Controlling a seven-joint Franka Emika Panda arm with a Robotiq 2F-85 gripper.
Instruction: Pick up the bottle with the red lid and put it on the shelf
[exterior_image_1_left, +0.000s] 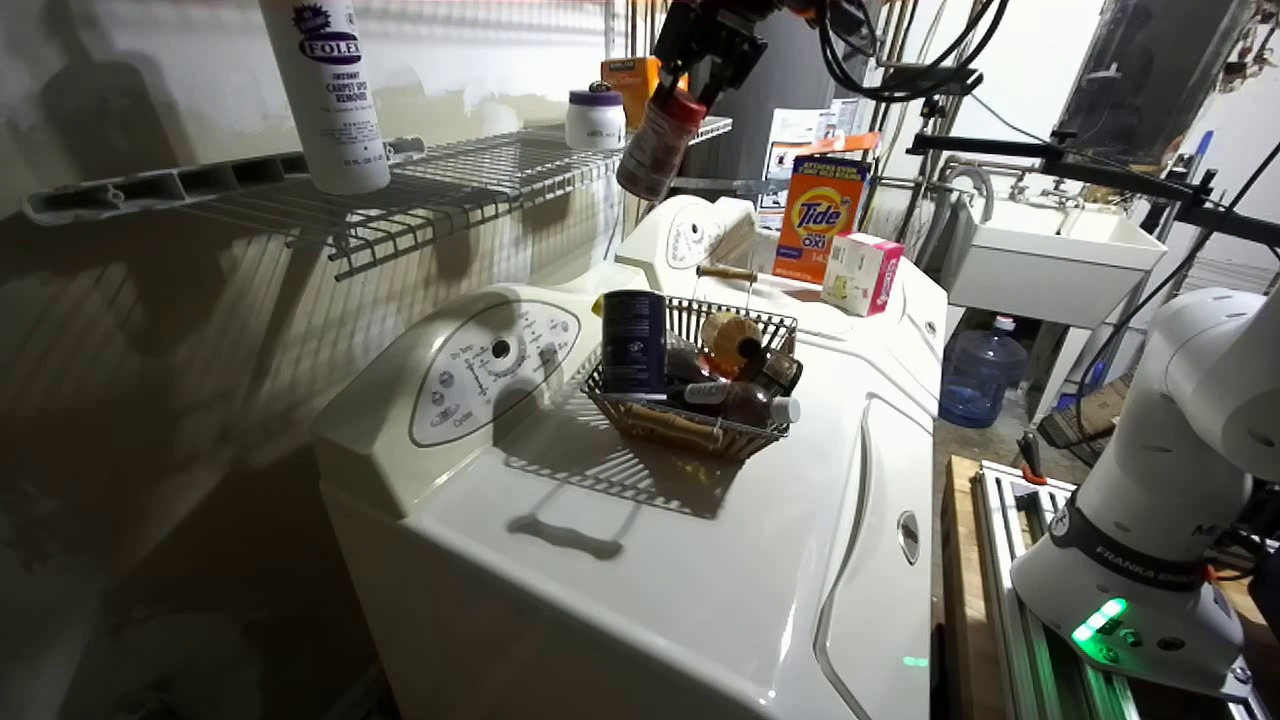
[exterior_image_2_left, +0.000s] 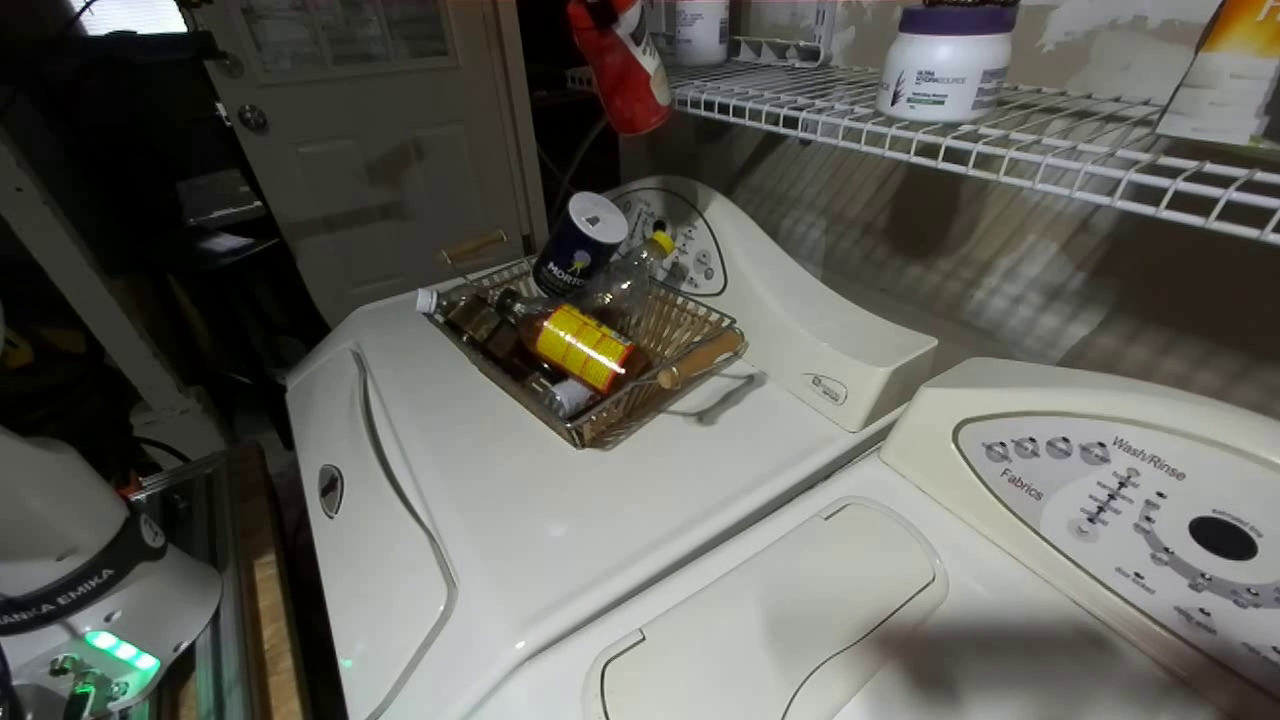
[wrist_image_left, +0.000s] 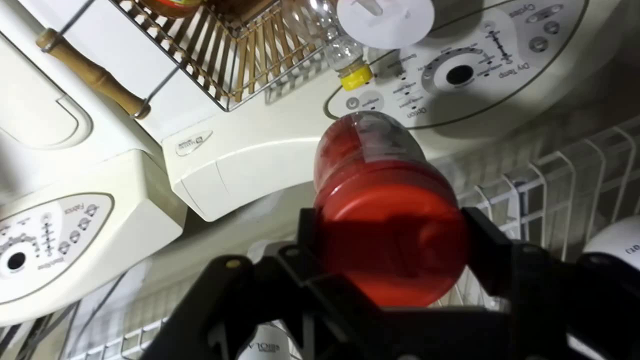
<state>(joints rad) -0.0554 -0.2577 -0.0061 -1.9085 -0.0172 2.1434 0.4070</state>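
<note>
The bottle with the red lid (exterior_image_1_left: 655, 150) is held in the air, tilted, with its base down and toward the shelf. It also shows in an exterior view (exterior_image_2_left: 628, 80) and in the wrist view (wrist_image_left: 375, 142). My gripper (wrist_image_left: 392, 235) is shut around its red lid, one finger on each side. In an exterior view the gripper (exterior_image_1_left: 688, 92) sits above the bottle. The white wire shelf (exterior_image_1_left: 490, 175) runs along the wall and also shows in an exterior view (exterior_image_2_left: 1080, 170). In the wrist view the bottle is beside the shelf's front rail (wrist_image_left: 550, 185), apart from it.
On the shelf stand a tall white bottle (exterior_image_1_left: 330, 100), a white jar with purple lid (exterior_image_1_left: 596, 120) and an orange box (exterior_image_1_left: 632, 85). Below, a wire basket (exterior_image_2_left: 590, 430) of bottles stands on the dryer (exterior_image_1_left: 620, 560). A Tide box (exterior_image_1_left: 820, 215) and a pink-white box (exterior_image_1_left: 860, 272) stand behind it.
</note>
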